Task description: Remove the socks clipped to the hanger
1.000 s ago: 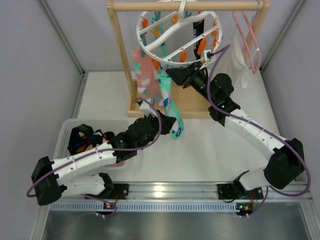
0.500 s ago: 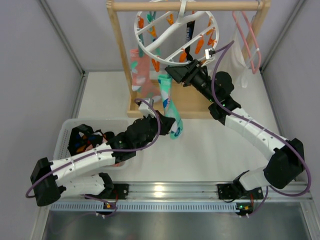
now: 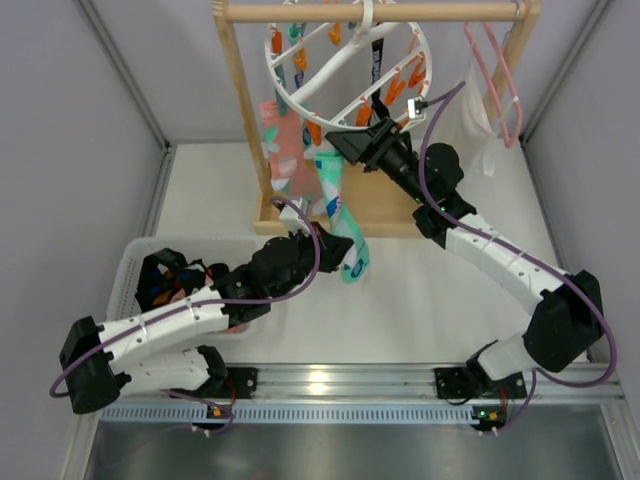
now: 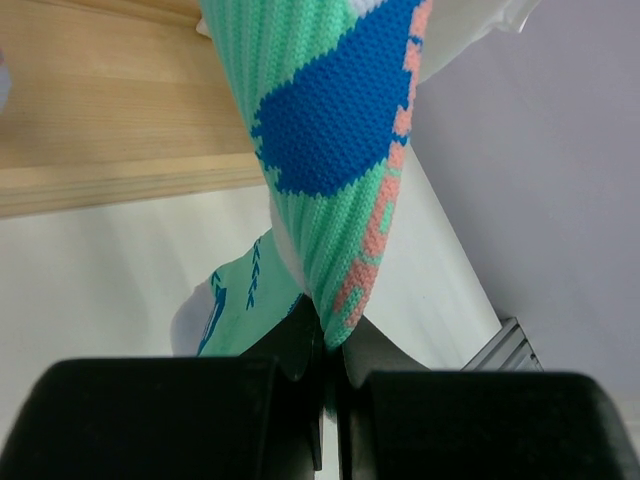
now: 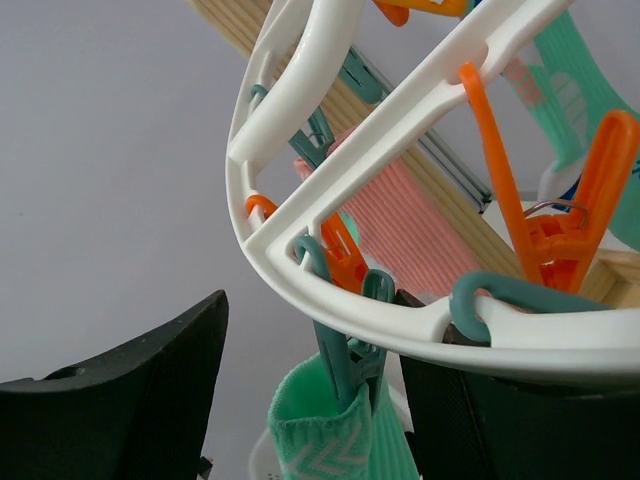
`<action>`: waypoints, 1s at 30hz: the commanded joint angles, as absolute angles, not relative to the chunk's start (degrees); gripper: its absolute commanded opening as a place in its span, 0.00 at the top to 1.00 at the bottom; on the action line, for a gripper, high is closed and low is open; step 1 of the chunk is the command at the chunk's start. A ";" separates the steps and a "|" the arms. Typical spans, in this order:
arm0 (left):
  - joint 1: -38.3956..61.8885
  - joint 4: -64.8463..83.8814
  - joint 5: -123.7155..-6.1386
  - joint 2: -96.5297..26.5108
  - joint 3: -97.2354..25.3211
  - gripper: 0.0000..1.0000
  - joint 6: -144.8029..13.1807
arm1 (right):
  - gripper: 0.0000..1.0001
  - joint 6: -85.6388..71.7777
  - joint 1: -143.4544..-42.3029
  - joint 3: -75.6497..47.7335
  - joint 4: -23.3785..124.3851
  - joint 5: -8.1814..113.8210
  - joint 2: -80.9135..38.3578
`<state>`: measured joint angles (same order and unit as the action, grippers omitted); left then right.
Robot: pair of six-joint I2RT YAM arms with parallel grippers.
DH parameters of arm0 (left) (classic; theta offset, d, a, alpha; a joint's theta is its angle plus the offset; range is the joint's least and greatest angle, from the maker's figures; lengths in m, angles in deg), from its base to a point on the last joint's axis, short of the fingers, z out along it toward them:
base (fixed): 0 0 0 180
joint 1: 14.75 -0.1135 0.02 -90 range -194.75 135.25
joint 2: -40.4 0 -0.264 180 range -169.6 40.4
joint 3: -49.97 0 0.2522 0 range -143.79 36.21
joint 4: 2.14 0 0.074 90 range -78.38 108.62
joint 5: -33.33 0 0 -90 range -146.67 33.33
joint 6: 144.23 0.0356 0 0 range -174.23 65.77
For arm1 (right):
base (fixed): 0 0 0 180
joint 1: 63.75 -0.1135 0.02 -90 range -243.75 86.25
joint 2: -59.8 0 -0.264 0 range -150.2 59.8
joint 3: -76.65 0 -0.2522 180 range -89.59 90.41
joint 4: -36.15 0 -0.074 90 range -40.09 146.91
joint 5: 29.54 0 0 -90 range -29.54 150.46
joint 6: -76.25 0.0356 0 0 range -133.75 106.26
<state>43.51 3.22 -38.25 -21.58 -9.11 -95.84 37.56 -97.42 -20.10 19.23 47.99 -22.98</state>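
The white ring hanger hangs tilted from the wooden bar, with orange and teal clips. A teal-mint sock hangs from a teal clip on the ring. My left gripper is shut on the sock's lower end, and the blue-patched sock rises from the closed jaws. My right gripper is open, its jaws standing on either side of the teal clip and the sock cuff, just under the ring. A pink sock hangs to the left.
The wooden rack frame stands on its base. A pink wire hanger and a white cloth hang at the right. A white bin holding black socks sits by my left arm.
My right gripper has opened wider and now straddles the teal clip. The ring has tipped up and left. My left gripper still holds the sock's end.
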 commanded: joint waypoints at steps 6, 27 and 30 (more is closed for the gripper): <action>43.61 2.92 -40.85 -18.58 -11.60 1.00 -94.31 | 0.27 37.14 -96.89 -22.53 12.91 46.75 -21.41; 43.52 11.36 -35.66 -12.43 -13.36 1.00 -94.22 | 0.23 38.19 -96.80 -20.34 4.74 37.00 -22.55; 43.43 11.36 -35.92 -12.25 -13.36 1.00 -94.48 | 0.25 39.16 -96.89 -19.72 2.54 37.25 -24.22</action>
<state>43.51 11.41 -36.42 -13.45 -11.10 -94.59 37.70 -97.42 -22.66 9.33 38.27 -22.50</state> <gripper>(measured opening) 0.033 0.755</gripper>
